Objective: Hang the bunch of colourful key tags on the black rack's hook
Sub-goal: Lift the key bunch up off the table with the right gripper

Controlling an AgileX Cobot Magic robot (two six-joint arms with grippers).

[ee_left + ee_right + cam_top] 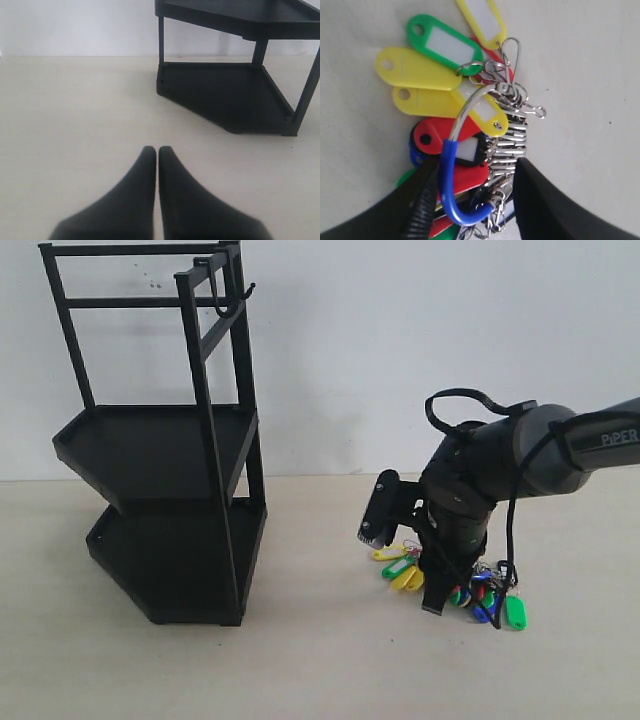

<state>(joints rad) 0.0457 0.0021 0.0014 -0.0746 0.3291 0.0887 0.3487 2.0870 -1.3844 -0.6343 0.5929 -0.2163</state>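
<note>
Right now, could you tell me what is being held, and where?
Left gripper empty. Right gripper straddles the key tag bunch at its blue loop; it does not grip it yet.

Right arm [530, 455]: dark grey rounded shells, white "PiPER" lettering [620, 438], black cable [462, 398] looping over wrist. Left gripper [157, 150]: two matte black fingers [140, 200], broad bases tapering to rounded tips.

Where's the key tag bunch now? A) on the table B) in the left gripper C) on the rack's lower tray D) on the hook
A: the colourful key tag bunch lies on the table between the right gripper's open jaws; the hook is bare.
</note>
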